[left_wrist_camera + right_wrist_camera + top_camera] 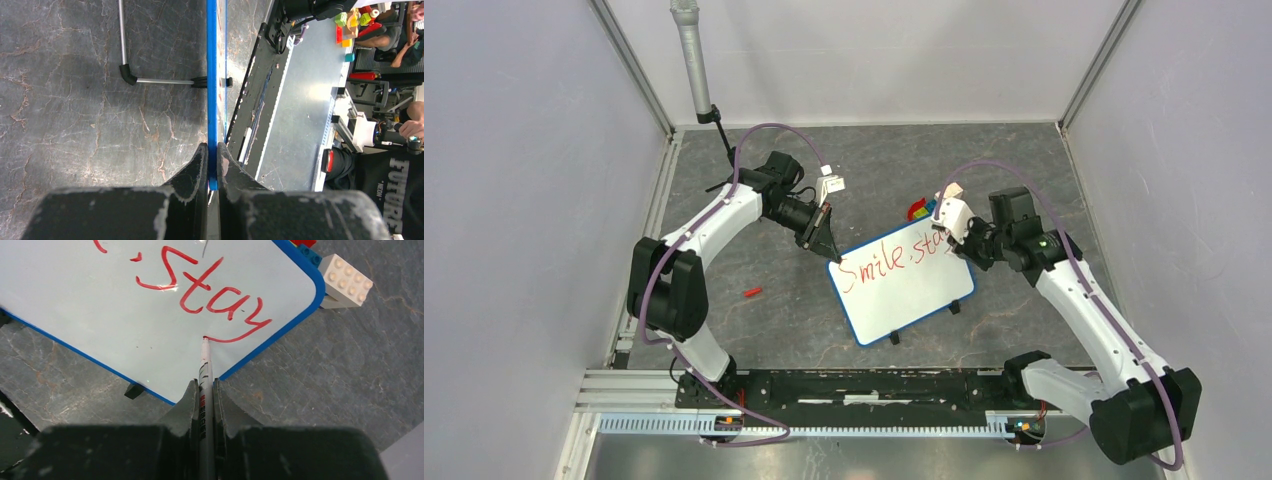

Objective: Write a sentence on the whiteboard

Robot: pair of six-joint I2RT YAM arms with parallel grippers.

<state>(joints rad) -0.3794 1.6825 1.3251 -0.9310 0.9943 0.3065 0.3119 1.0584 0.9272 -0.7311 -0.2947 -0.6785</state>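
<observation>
L fingers (194, 172) clamped on whiteboard (904, 295) rim, R fingers (186, 405) clamped on marker (205, 367), tip at sentence (199, 289) end

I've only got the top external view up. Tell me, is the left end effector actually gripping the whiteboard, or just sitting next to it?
Observer: Gripping it. In the left wrist view, the left end effector is shut on the whiteboard, clamping its blue rim from both sides.
Operator: Okay, and what's the right one holding?
Observer: The right end effector is shut on a marker. The marker's tip sits at the end of the y's tail in the red lettering, which so far ends in "stay".
Operator: Anything hidden under that arm?
Observer: Yes, a white studded brick lies beside the board's rounded corner.
</observation>
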